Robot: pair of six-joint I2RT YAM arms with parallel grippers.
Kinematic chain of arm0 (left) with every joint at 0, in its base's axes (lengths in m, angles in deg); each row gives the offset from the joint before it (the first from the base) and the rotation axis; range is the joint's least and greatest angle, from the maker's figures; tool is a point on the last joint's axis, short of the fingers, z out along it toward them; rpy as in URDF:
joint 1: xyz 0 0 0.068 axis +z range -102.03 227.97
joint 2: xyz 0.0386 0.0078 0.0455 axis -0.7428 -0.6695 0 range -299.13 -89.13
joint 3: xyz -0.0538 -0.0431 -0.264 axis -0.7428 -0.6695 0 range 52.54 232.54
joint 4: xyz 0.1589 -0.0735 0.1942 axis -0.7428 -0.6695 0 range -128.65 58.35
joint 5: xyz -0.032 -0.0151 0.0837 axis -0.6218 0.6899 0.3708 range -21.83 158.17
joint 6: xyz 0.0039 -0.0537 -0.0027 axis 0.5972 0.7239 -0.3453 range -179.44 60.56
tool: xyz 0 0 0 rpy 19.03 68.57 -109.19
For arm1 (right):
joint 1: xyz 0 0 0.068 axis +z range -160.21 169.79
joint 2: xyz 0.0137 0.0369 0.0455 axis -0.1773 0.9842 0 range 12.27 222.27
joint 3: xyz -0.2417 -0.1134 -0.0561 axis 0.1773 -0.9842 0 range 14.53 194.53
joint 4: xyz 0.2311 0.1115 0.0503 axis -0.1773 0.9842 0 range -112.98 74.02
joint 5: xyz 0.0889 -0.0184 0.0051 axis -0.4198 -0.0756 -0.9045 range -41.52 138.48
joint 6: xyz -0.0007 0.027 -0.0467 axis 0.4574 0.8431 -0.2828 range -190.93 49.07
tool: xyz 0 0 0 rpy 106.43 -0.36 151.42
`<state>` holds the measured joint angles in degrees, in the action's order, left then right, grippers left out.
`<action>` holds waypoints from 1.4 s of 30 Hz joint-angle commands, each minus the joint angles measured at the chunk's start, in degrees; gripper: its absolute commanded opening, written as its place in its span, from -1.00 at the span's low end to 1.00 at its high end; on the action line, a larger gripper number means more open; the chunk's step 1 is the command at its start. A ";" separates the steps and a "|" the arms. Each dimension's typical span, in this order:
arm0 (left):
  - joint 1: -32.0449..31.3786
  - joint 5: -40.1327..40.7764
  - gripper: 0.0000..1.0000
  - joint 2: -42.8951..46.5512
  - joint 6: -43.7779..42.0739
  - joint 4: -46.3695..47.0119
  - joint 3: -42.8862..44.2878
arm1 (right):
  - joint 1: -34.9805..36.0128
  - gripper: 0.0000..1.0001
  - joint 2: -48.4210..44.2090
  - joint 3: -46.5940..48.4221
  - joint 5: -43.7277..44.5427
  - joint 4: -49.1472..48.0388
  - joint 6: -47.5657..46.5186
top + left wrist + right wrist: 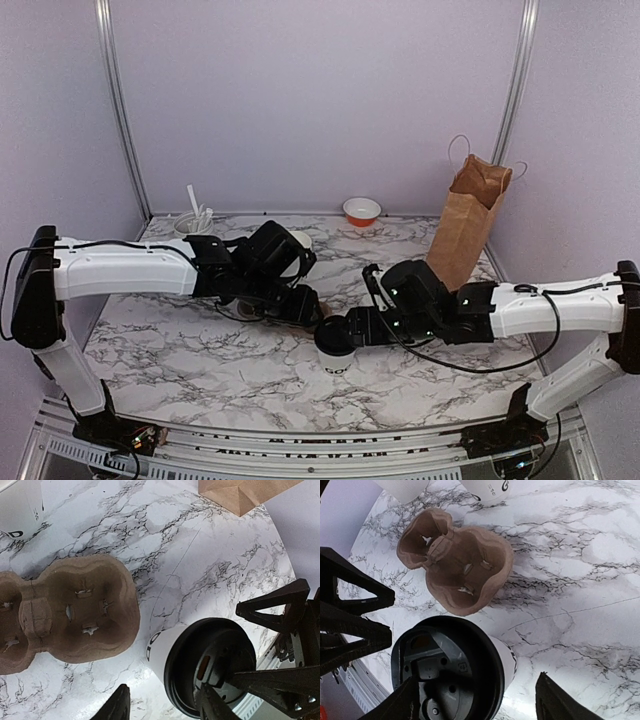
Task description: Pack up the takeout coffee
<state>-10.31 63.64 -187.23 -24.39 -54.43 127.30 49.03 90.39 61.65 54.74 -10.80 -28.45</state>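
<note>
The takeout coffee (334, 343), a white paper cup with a black lid and dark lettering, stands upright on the marble table at the middle front. My left gripper (308, 308) is open just left of it. In the left wrist view the cup (165, 655) lies partly between the fingers of that gripper (165, 707), and one fingertip (214, 705) overlaps the lid. My right gripper (350, 328) is open at the cup's right side. In the right wrist view this gripper (480, 702) straddles the cup (447, 670) with open jaws.
A brown pulp cup carrier (70, 610) lies on the table beside the cup, also in the right wrist view (460, 570). A brown paper bag (465, 225) stands at the back right. An orange bowl (361, 210), a utensil holder (193, 222) and a plain white cup (300, 240) are at the back.
</note>
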 commanded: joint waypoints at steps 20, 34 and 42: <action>-4.12 3.94 -0.06 -1.69 -3.76 -2.12 4.16 | -10.13 -0.04 -8.09 -7.85 -14.55 -6.25 0.07; -4.42 4.07 -0.10 -4.84 -4.34 -2.14 4.96 | -10.17 -0.12 -6.53 -11.40 -20.44 -9.95 1.07; -4.65 3.88 -0.11 -5.91 -3.89 -2.10 4.49 | -10.11 -0.12 -6.26 -13.96 -21.56 -10.25 1.45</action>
<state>-14.57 67.18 -191.69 -27.97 -55.24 131.04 39.26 83.58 49.17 34.43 -21.22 -27.36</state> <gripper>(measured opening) 0.444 0.439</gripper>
